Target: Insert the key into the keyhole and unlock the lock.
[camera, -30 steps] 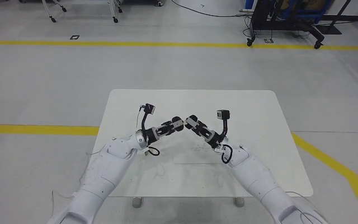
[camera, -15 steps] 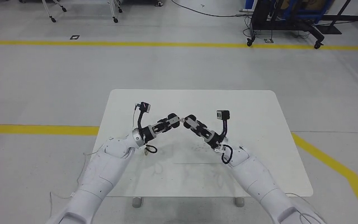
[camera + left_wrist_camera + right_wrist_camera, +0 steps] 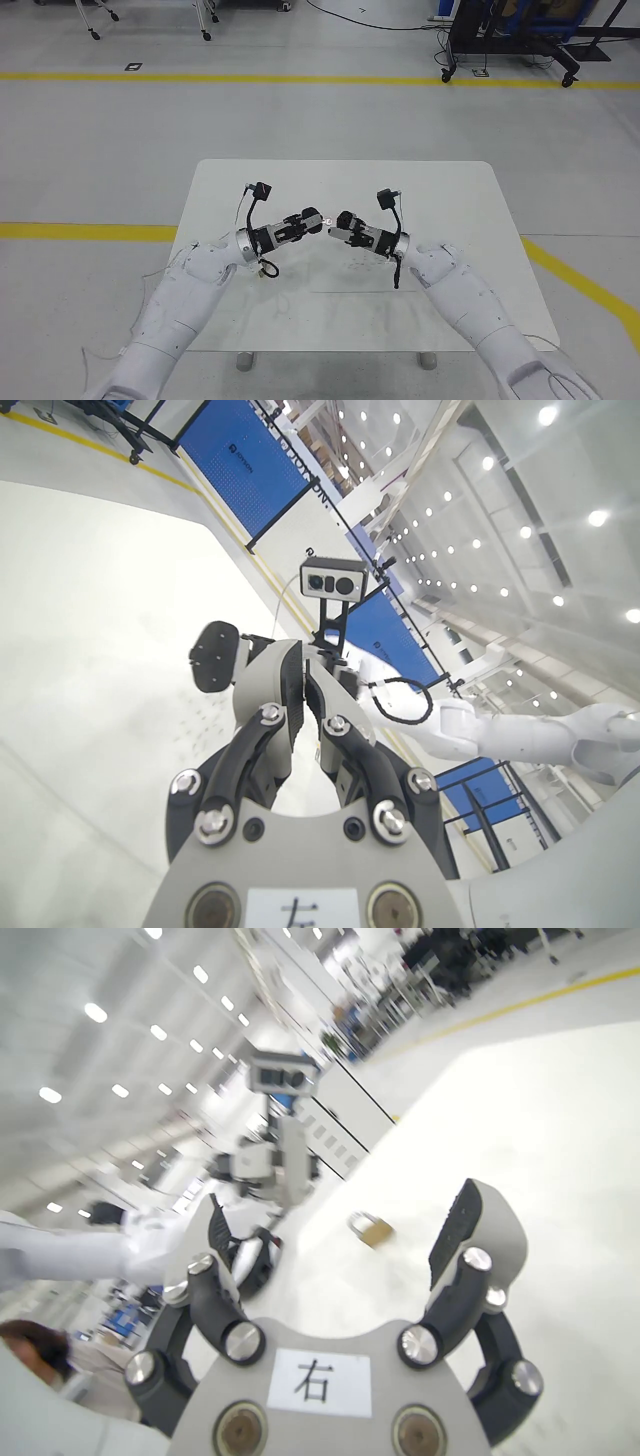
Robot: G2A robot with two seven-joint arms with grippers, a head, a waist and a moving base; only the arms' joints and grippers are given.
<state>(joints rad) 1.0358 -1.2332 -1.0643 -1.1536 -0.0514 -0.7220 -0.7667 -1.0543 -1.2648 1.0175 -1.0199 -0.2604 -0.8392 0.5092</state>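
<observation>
A small brass padlock (image 3: 372, 1229) lies flat on the white table (image 3: 450, 200), just beyond my right gripper (image 3: 340, 1200), which is open wide with nothing between its fingers. My left gripper (image 3: 303, 660) is shut, its pads pressed together; I cannot make out a key between them. In the top view the left gripper (image 3: 313, 221) and the right gripper (image 3: 341, 221) point at each other over the table's middle with a small gap between them. One black pad (image 3: 215, 657) of the right gripper shows beside my left fingers.
The right arm's wrist camera (image 3: 334, 582) stands on a stalk close behind the left fingertips. The left arm's camera stalk (image 3: 280, 1078) rises opposite. The table's edges lie well away from both grippers, with bare white surface on every side.
A second ago the two grippers touched tip to tip; now they stand slightly apart. The right wrist has turned and its forearm has swung outward. The left arm has shifted slightly.
</observation>
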